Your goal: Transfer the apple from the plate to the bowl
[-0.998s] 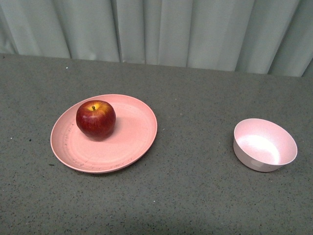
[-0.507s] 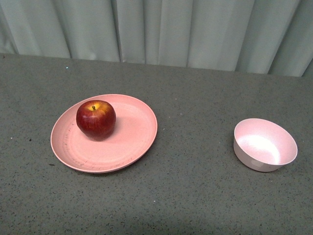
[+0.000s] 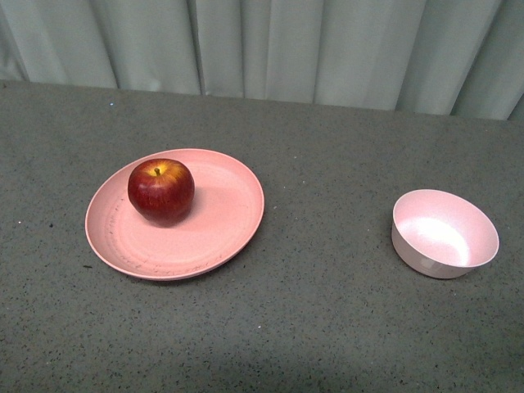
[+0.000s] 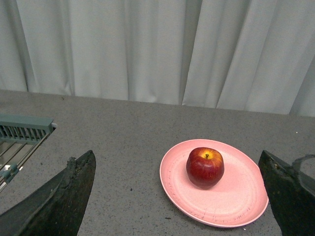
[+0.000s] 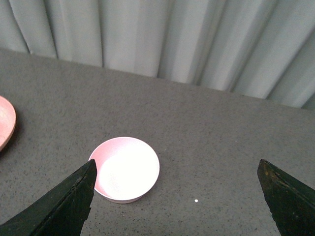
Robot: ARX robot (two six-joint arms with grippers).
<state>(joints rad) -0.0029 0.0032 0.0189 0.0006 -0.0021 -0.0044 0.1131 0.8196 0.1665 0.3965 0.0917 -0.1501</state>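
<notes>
The dark-red apple (image 3: 160,191) with a yellow patch at its stem stands near the middle of the wide salmon-pink plate (image 3: 229,237), on the table's left side. The small pale pink bowl (image 3: 444,233) stands empty to the right, well apart from the plate. Neither gripper shows in the front view. In the left wrist view my left gripper (image 4: 176,156) is open, short of the apple (image 4: 204,167) and the plate (image 4: 236,209). In the right wrist view my right gripper (image 5: 176,166) is open, and the bowl (image 5: 125,169) lies close to one fingertip (image 5: 81,189).
The table is a grey speckled surface (image 3: 327,327) backed by a pale pleated curtain (image 3: 270,49). A grey-green slatted rack (image 4: 22,130) shows at the table's edge in the left wrist view. The plate's rim (image 5: 4,123) peeks into the right wrist view.
The whole scene sits slightly higher in the front view than before. Apple, plate and bowl keep their places relative to one another.
</notes>
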